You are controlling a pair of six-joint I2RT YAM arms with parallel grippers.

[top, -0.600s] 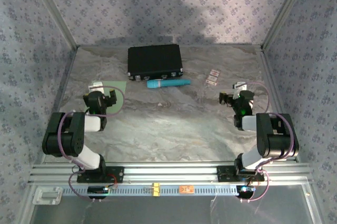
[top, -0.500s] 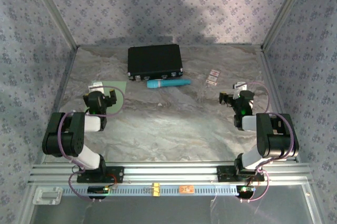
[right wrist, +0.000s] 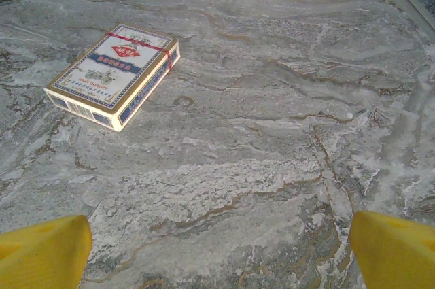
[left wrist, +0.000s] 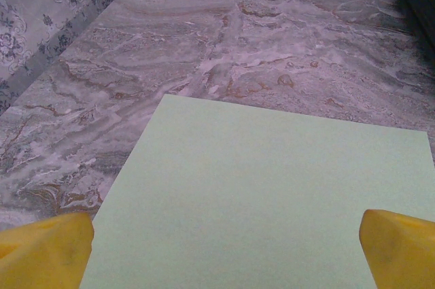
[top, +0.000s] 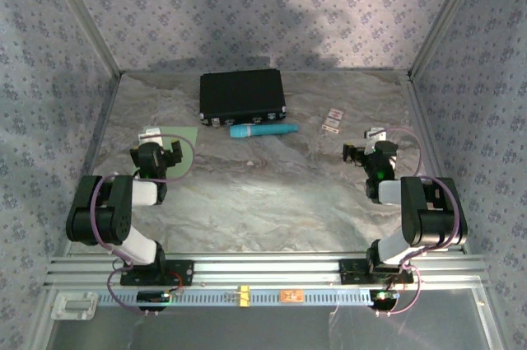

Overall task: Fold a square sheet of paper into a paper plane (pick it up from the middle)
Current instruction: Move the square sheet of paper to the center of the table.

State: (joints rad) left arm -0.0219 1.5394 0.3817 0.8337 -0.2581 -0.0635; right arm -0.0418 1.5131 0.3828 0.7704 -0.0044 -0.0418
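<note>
The square sheet of paper lies flat on the worktop below the left fingers, spread wide; these are best lowered onto its middle, pinching gently. The right fingers are likewise apart.

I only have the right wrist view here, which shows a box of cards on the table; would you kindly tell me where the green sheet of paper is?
Observer: The sheet of paper lies flat and unfolded on the left side of the table, with the left gripper above its near part.
Operator: Thank you. Is that gripper open?
Observer: Yes, its yellow fingers stand wide apart and hold nothing.
Operator: Is anything lying close to the paper?
Observer: A black case sits beyond it and to its right, with a teal tube lying just in front of the case.
</note>
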